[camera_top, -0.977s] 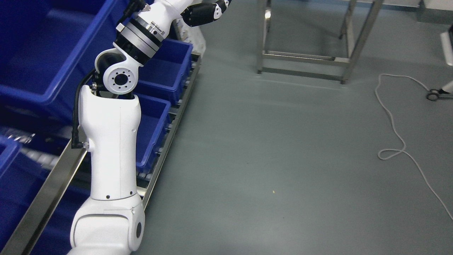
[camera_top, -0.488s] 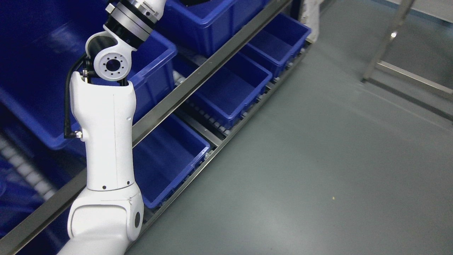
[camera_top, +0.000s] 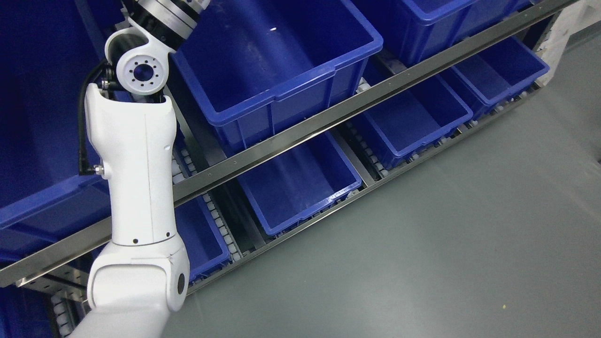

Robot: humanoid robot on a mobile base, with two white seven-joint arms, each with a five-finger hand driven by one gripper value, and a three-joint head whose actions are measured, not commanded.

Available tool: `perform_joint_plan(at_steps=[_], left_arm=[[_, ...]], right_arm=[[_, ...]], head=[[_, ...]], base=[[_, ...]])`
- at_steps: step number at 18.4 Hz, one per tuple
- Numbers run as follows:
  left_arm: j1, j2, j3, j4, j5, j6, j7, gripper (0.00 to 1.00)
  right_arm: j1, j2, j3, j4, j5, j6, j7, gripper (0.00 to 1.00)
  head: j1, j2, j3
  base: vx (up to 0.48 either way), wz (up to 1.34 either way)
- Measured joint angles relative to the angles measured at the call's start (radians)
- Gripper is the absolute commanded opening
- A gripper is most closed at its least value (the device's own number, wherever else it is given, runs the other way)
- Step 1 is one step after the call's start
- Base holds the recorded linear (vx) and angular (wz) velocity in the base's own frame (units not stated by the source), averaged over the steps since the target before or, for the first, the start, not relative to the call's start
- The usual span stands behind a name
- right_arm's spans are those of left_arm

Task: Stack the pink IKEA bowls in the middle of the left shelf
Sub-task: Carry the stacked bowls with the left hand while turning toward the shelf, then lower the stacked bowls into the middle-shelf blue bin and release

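No pink bowl shows in the head view. My left arm (camera_top: pixel 134 188) rises from the bottom left, white, with its elbow joint (camera_top: pixel 140 71) near the top left; the forearm runs out past the top edge, so the left hand is out of sight. The arm stands in front of a shelf rack (camera_top: pixel 300 136) of blue bins. The right arm does not show.
Large blue bins (camera_top: pixel 277 51) sit on the upper roller level, smaller blue bins (camera_top: pixel 300 183) on the lower level behind a steel rail. All visible bins look empty. Grey floor (camera_top: pixel 446 244) fills the lower right.
The whole picture has swung: the camera has turned left toward the shelf rack, so the steel table frame and floor cable have left view. The left hand has passed out of the top edge.
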Motion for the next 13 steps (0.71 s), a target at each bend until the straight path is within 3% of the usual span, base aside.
perform_joint_plan(at_steps=[13], left_arm=[[0.062,0.000,-0.075,0.032,-0.096,0.140,-0.083,0.05]], right_arm=[[0.000,0.000,0.000,0.000,0.000,0.000,0.000,1.00]], head=[[0.0000,0.000,0.000]], base=[[-0.001,0.05]])
